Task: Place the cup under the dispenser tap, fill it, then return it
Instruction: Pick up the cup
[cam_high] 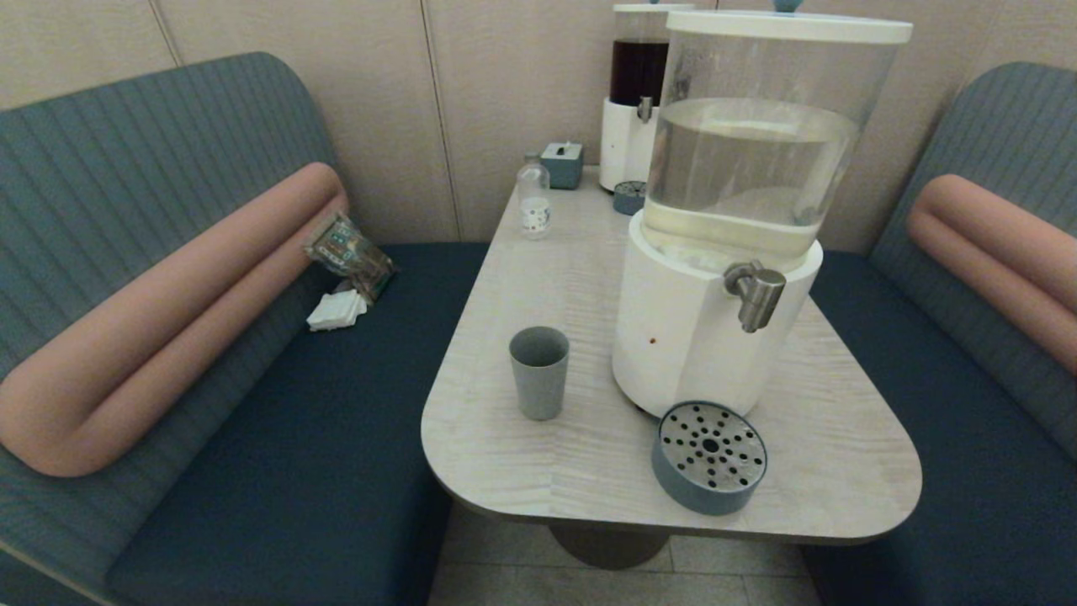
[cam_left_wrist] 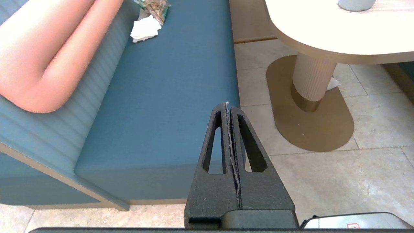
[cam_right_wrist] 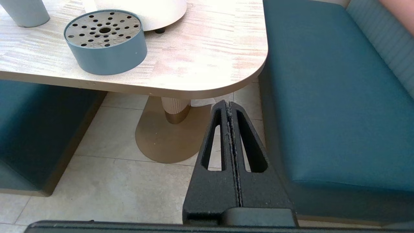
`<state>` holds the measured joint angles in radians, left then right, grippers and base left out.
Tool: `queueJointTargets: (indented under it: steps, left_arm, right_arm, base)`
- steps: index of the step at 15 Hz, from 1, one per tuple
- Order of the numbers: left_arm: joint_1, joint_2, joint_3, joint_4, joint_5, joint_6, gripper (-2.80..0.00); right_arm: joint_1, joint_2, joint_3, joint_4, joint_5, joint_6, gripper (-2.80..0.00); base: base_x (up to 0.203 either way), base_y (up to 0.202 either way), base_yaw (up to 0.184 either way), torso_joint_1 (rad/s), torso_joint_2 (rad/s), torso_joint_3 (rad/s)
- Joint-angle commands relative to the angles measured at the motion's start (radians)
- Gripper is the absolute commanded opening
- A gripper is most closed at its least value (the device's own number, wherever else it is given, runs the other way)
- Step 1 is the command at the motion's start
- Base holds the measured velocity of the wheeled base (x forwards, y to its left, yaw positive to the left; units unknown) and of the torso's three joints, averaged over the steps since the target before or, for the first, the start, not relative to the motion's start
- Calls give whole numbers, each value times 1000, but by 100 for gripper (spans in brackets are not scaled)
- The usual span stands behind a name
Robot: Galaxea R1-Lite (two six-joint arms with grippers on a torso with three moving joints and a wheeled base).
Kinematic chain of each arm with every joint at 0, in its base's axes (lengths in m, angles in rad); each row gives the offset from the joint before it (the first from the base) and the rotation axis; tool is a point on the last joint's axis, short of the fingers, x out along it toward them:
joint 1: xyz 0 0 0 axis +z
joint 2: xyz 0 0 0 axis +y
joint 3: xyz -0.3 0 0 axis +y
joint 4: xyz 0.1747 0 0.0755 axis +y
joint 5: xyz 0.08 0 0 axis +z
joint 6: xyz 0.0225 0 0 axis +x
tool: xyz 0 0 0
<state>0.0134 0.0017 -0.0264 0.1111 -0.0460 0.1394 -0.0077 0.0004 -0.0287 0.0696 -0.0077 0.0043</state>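
Note:
The grey-blue cup (cam_high: 538, 371) stands upright on the table, left of the big clear-tank dispenser (cam_high: 740, 210). Its brushed-steel tap (cam_high: 756, 294) juts out over the table, above and behind the perforated drip tray (cam_high: 709, 456). Neither arm shows in the head view. My left gripper (cam_left_wrist: 228, 108) is shut and empty, held low over the floor by the left bench, with the cup's base (cam_left_wrist: 355, 4) far off. My right gripper (cam_right_wrist: 229, 106) is also shut and empty, below the table's near right corner, with the drip tray (cam_right_wrist: 105, 42) and the cup's base (cam_right_wrist: 24, 13) on the tabletop beyond it.
A narrower dark-liquid dispenser (cam_high: 637, 93), a second drip tray (cam_high: 628, 197), a small clear bottle (cam_high: 533, 197) and a blue box (cam_high: 562, 163) stand at the table's far end. Blue benches flank the table (cam_high: 522, 471); napkins (cam_high: 336, 310) lie on the left one. The table pedestal (cam_left_wrist: 312, 81) stands on tiled floor.

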Motion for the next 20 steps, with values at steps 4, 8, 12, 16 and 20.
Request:
queueJointTargets:
  steps: [4, 8, 12, 16, 20]
  left_arm:
    - [1, 1, -1, 4, 1, 2, -280]
    - [1, 0, 2, 1, 3, -1, -280]
    - [2, 5, -90, -29, -8, -7, -280]
    - [-3, 207, -320, -36, -161, -93, -280]
    - [-26, 583, -423, -308, -401, -165, -280]
  right_arm:
    - [0, 0, 0, 1, 0, 0, -280]
    - [0, 0, 0, 1, 0, 1, -280]
    - [0, 1, 0, 1, 0, 0, -280]
    - [0, 1, 0, 1, 0, 0, -280]
    - [0, 1, 0, 1, -1, 0, -280]
  base:
    - [0, 0, 0, 0, 0, 0]
    - [0, 0, 0, 0, 0, 0]
    - [0, 0, 0, 0, 0, 0]
    - [0, 0, 0, 0, 0, 0]
    - [0, 0, 0, 0, 0, 0]
